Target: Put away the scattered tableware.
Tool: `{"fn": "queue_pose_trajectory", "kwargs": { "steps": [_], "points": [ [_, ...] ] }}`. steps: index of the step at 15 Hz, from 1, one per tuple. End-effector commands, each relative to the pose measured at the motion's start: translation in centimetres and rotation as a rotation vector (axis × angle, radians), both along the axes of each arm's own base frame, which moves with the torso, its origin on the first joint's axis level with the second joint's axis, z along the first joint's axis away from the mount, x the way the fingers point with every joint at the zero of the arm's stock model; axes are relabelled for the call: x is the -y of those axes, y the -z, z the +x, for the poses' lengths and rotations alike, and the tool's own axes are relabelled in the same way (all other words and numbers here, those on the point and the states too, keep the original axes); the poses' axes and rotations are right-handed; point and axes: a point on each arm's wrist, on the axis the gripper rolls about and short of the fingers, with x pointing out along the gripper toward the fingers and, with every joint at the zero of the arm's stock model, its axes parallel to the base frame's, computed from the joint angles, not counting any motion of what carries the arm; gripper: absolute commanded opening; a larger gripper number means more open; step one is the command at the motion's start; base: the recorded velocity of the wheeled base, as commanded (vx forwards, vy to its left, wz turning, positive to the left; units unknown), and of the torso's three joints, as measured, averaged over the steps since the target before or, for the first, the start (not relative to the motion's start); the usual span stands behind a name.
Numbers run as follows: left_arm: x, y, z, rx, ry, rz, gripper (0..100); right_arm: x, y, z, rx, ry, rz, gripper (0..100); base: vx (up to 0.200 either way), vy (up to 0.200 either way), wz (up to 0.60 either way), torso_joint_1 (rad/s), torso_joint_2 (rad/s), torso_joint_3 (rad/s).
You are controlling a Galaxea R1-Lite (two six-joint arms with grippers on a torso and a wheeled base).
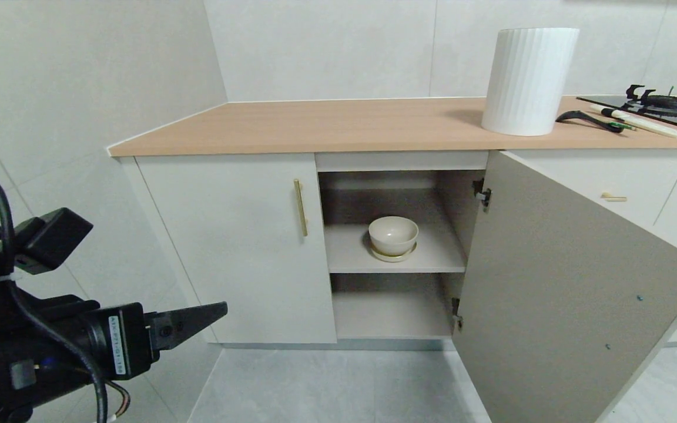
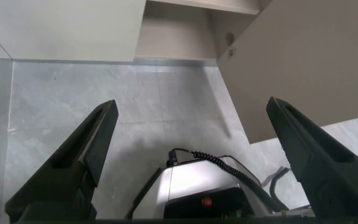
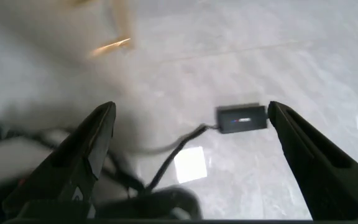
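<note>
- Bowl [image 1: 393, 234]: in the open cabinet, about mid-width on the upper shelf [image 1: 438, 254]. It stands upright on a small plate [image 1: 394, 256], touching it.
- Handling (judgement): looks like glazed ceramic. Stiff, smooth so slippery, chips if knocked, moderate weight.
- Hold: pinch the rim wall, one finger inside and one outside. The front of the rim is the easiest reach through the opening.
- Plate is flat and low with little edge to grab. It is probably loose under the bowl, so expect it to slide or lift with the bowl.
- Left gripper [image 2: 191, 107]: low, left of the cabinet and well apart from the bowl. Fingers spread wide, holding nothing.
- Right gripper [image 3: 191, 109]: over the floor, with a black box [image 3: 242, 118] and cable below it. Fingers spread wide, holding nothing.
- Door [image 1: 556, 282]: swung out to the right, so the shelf is open to the front.
- Worktop, right end: black-handled utensil [image 1: 588, 119] and white-handled utensil [image 1: 638, 122] lie flat beside the hob [image 1: 667, 104].
- These are likely what's left to stow. They look light, thin and rigid; grip across mid-handle.
- White ribbed canister [image 1: 529, 79] stands just beside them, near the front edge. Risk of bumping it on the reach.
</note>
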Motion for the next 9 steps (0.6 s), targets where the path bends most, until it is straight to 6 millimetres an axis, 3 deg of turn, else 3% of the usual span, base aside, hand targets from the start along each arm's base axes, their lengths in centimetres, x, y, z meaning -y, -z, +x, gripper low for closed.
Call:
{"fn": "queue_pose_trajectory", "kwargs": {
  "steps": [1, 4, 9],
  "points": [
    [0.0, 0.0, 0.0, -0.001, -0.001, 0.0, 100, 1.0, 0.5, 1.1, -0.012, 0.064, -0.004, 100, 0.0, 0.0, 0.0, 0.0, 0.0, 0.0],
    [0.0, 0.0, 0.0, -0.002, -0.001, 0.001, 100, 2.4, 1.4, 3.2, -0.022, 0.14, 0.002, 100, 0.0, 0.0, 0.0, 0.0, 0.0, 0.0],
    [0.0, 0.0, 0.0, -0.002, -0.001, 0.001, 100, 2.8, 2.9, 5.4, -0.04, 0.145, 0.019, 100, 0.0, 0.0, 0.0, 0.0, 0.0, 0.0]
  ]
}}
